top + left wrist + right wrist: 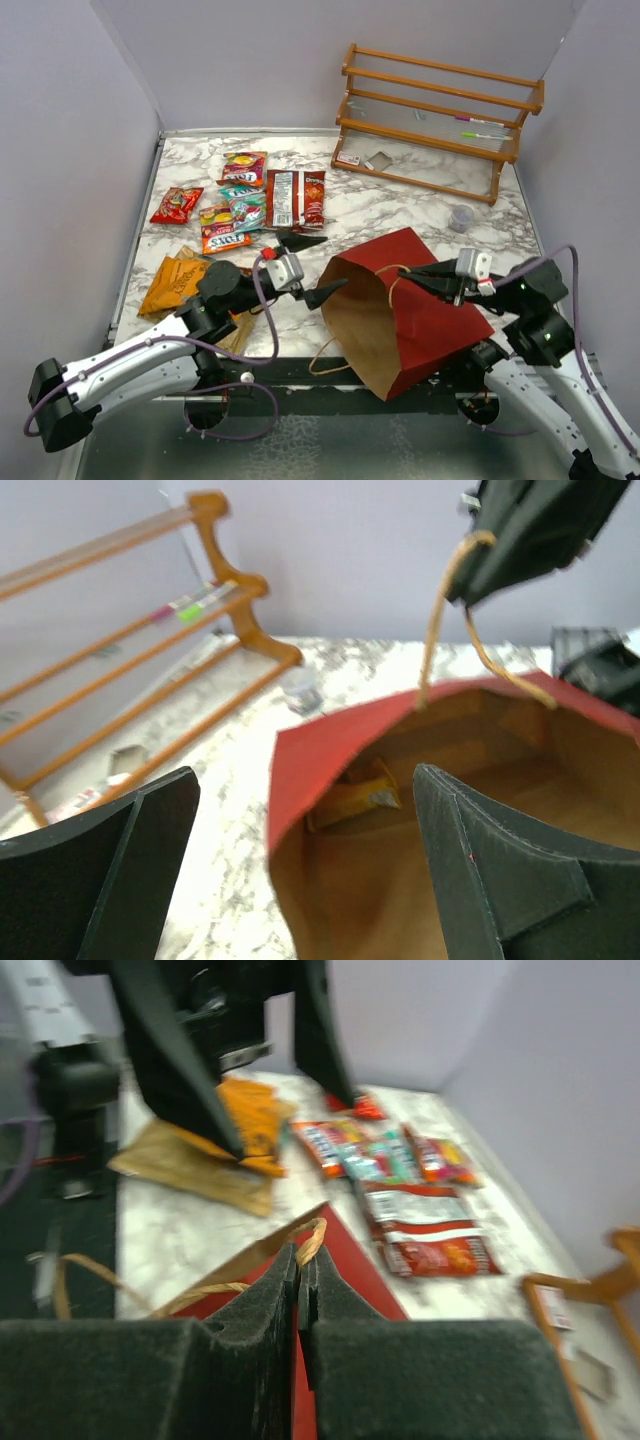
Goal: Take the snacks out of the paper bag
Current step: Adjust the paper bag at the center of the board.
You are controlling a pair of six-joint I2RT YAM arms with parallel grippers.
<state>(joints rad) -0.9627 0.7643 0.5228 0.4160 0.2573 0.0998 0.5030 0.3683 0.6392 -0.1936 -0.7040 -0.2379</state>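
The paper bag [430,310] lies on its side, red outside, with its brown mouth facing left. My right gripper [415,272] is shut on the bag's twisted handle [312,1245] and holds the top edge up. My left gripper [313,267] is open at the mouth, one finger on each side of its back edge. In the left wrist view a yellow packet [360,795] lies deep inside the bag [330,750]. Several snacks [244,208] lie on the table at the far left, among them a red chip packet [296,197] and the orange chip bag [175,283].
An orange wooden rack [440,115] stands at the back right, with small white cards [348,158] and a grey bit [380,160] at its foot. A small clear cup [460,217] stands right of the bag. A tan sheet [190,1165] lies by the orange bag.
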